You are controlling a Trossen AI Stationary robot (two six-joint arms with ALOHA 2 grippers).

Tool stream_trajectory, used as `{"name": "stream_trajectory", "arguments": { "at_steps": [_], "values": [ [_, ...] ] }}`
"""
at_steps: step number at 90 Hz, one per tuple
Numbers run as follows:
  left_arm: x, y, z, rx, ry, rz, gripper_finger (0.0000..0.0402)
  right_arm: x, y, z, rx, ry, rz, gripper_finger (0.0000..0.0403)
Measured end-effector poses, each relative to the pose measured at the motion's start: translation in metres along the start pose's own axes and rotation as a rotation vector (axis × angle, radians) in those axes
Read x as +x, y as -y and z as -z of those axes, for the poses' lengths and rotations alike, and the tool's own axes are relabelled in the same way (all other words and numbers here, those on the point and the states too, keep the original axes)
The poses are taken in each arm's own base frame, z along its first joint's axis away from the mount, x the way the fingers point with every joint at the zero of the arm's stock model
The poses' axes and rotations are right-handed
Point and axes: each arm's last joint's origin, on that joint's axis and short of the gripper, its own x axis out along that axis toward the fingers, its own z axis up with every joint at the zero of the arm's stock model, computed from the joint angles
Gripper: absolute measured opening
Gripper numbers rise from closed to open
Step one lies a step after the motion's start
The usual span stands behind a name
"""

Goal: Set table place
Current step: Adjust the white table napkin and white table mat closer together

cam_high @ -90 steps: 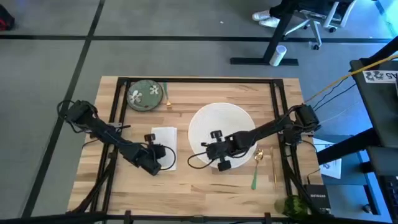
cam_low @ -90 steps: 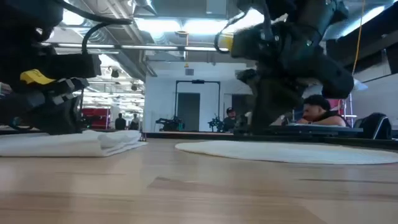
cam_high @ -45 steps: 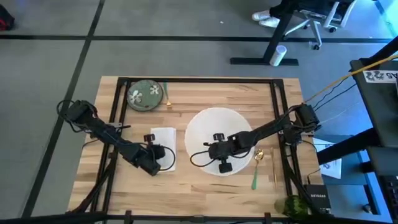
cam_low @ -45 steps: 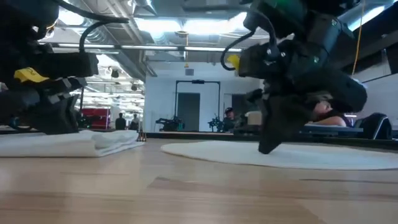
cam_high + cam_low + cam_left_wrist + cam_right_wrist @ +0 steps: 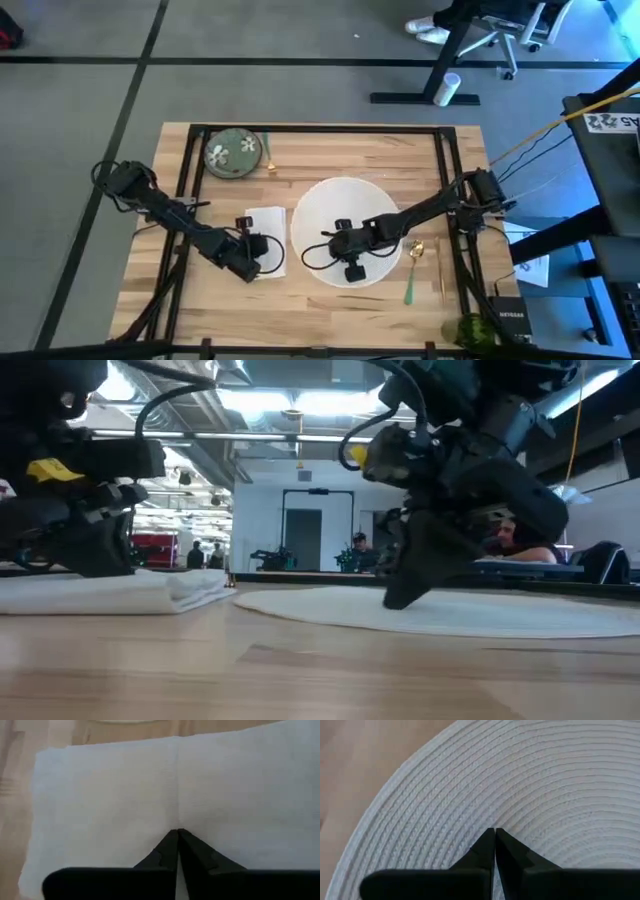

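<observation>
The right end effector (image 5: 343, 245) is down on the big round white woven mat (image 5: 385, 200) in the middle of the worktop (image 5: 330, 310), its two fingers pinched together with their tips pressing on the mat's ribbed surface, toward the mat's left part. The left end effector (image 5: 262, 243) sits on the white napkin (image 5: 262, 216), which lies just left of the mat; its fingers are likewise closed tip to tip, pressing on the cloth and gripping nothing.

A small green dish with white flowers (image 5: 232, 153) rests near the worktop's far left corner, well apart from both arms, with a gold piece of cutlery (image 5: 270, 158) just beside it. More cutlery, gold with a green handle (image 5: 410, 283), lies right of the mat near the front right.

The worktop is light butcher-block wood with black frame bars. In the low view the room behind shows ceiling lights, a doorway and a person (image 5: 505, 538) seated beyond the mat
</observation>
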Motion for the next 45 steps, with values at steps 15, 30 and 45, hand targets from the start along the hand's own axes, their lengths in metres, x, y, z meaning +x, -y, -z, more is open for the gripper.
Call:
{"name": "stream_trajectory", "arguments": {
  "at_steps": [15,30,45],
  "values": [
    [0.002,-0.002,-0.002,0.001,-0.004,0.002,0.0,0.0,0.0,-0.001,0.0,0.007,-0.001,0.0],
    [0.005,-0.006,-0.005,0.012,-0.01,0.0,0.0,0.001,0.0,-0.001,0.0,0.012,-0.001,0.0],
    [0.008,-0.01,-0.008,0.024,-0.01,0.0,0.0,0.001,0.0,-0.001,0.0,0.015,-0.001,0.0]
  ]
}}
